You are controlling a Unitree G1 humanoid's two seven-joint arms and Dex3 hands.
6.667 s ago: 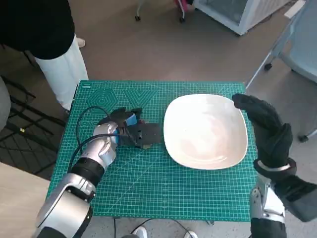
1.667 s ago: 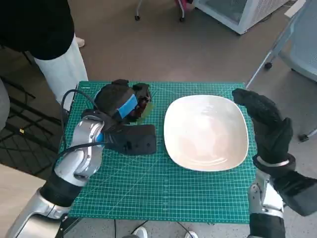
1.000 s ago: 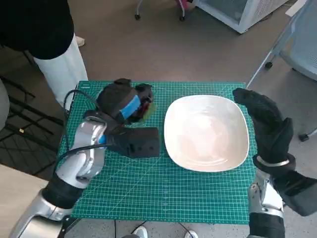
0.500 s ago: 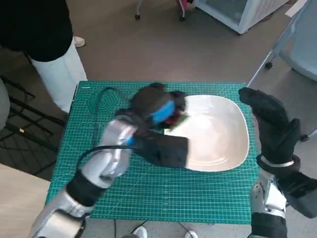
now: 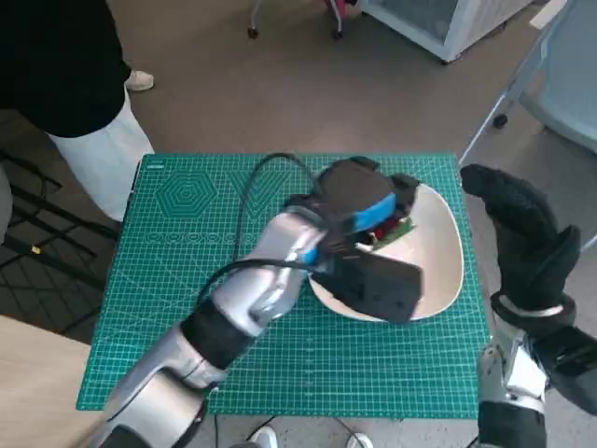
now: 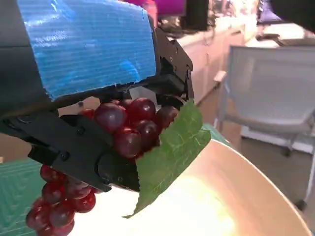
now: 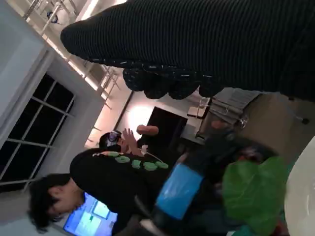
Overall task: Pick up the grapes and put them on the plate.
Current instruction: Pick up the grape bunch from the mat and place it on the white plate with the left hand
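change: left hand had travelled from the mat's left side, where it was a moment earlier, to above the plate, carrying the grapes; right hand had shifted only slightly.
left hand: its fingers were closed round the grapes, clamped on the upper part of the bunch; a lower cluster hung free beneath.
right hand: raised beside the plate's right rim, apart from it, holding nothing; how far its fingers were spread could not be told.
grapes, position: held in the air over the plate's left half, not resting on it; green leaf hung from the bunch toward the plate.
handling, judged: soft, light, easily bruised; loose berries could drop if shaken. best hold is high on the bunch near the stem, lightly; release should be low over the plate.
table: covered by a green cutting mat.
bystander: a person stood at the table's far left corner.
writing: mat bore printed grid and hexagon pattern; no text legible.
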